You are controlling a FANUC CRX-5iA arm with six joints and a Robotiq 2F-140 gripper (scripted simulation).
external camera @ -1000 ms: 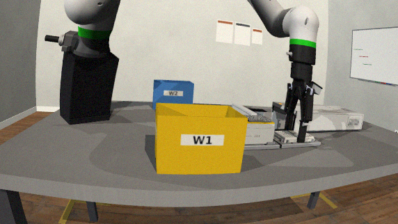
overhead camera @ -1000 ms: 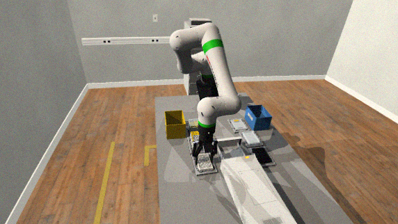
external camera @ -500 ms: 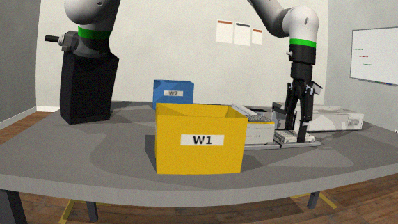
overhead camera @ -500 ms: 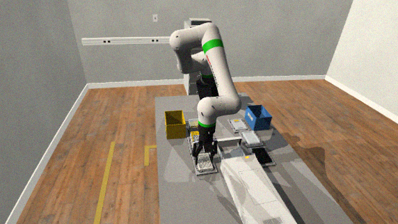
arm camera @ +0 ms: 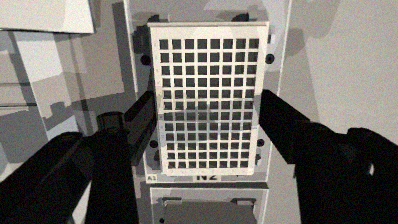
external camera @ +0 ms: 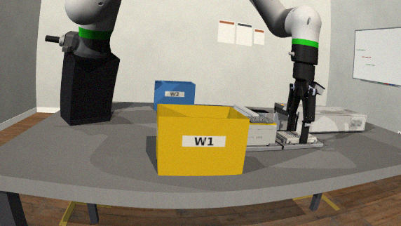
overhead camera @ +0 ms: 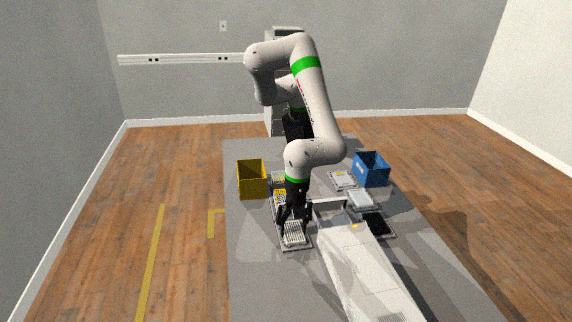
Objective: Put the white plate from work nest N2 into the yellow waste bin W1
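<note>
The white plate (overhead camera: 294,233) (external camera: 289,136) (arm camera: 207,95), a flat grid of square wells, lies in the work nest N2 (arm camera: 279,60) (overhead camera: 283,246) near the front of the bench. My gripper (overhead camera: 292,221) (external camera: 298,133) (arm camera: 207,105) points straight down over it. Its two black fingers press on the plate's long sides, so it is shut on the plate, which rests in the nest. The yellow waste bin W1 (overhead camera: 251,178) (external camera: 203,140) stands upright and open-topped on the bench, behind and to the left of the nest in the top view.
The blue bin W2 (overhead camera: 371,168) (external camera: 174,92) stands at the far right. Other nests hold a white plate (overhead camera: 360,198), a black plate (overhead camera: 377,223) and a lidded one (overhead camera: 342,179). A long white machine (overhead camera: 365,270) lies right of N2. An open grey box (overhead camera: 331,214) sits beside my arm.
</note>
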